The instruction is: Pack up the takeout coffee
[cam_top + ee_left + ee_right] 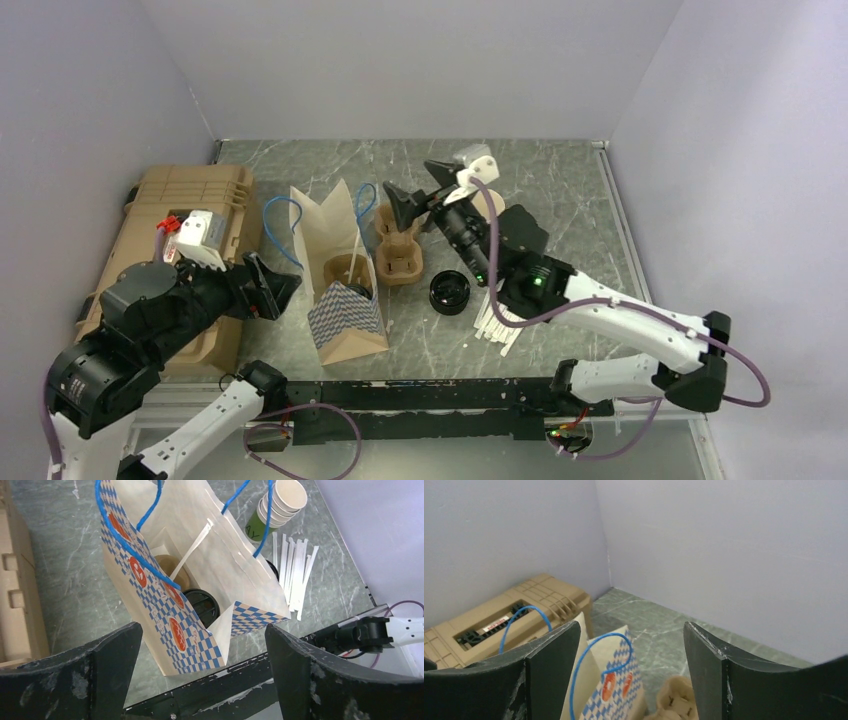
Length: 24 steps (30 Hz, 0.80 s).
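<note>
Left gripper (278, 288) and right gripper (414, 186) both spread, empty; takeout coffee (201, 605) inside bag (175, 635), frame centre.

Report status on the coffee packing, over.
Left pincer and right pincer both open, empty. Black-lidded takeout coffee cup sits inside the blue-checked paper bag. Thin white flat stick leans in the bag beside it.

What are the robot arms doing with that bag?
They are packing a coffee. The coffee cup with the black lid sits inside the paper bag. The left gripper is beside the bag, and the right gripper is up by the cardboard carrier. Both have open fingers and hold nothing.
</note>
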Each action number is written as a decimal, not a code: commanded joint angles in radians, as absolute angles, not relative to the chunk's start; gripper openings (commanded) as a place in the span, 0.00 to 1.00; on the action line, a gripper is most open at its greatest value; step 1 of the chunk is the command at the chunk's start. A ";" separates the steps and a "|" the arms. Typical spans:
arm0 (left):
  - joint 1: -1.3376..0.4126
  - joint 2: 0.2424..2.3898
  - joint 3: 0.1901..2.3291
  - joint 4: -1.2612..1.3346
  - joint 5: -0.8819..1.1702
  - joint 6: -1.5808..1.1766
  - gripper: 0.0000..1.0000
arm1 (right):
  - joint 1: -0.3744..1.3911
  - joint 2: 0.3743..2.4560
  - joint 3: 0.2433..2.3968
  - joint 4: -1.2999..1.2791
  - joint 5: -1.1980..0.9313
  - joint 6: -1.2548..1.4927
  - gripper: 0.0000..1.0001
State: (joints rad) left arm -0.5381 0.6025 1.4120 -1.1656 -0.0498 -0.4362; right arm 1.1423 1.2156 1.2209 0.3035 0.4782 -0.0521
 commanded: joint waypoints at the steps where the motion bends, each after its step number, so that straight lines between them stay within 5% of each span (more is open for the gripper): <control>1: -0.539 0.626 1.430 -1.148 -0.100 -0.416 0.99 | 1.141 1.117 1.200 0.147 0.564 -0.075 0.80; 24: -0.539 0.717 1.490 -1.134 -0.174 -0.373 0.99 | 1.141 0.720 1.012 -0.551 0.820 0.275 0.84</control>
State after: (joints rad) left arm -0.5381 0.7151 1.4635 -1.1641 -0.1421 -0.3786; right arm 1.1412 0.7696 1.0172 -0.3920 0.7773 0.1661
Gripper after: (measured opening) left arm 0.994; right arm 0.834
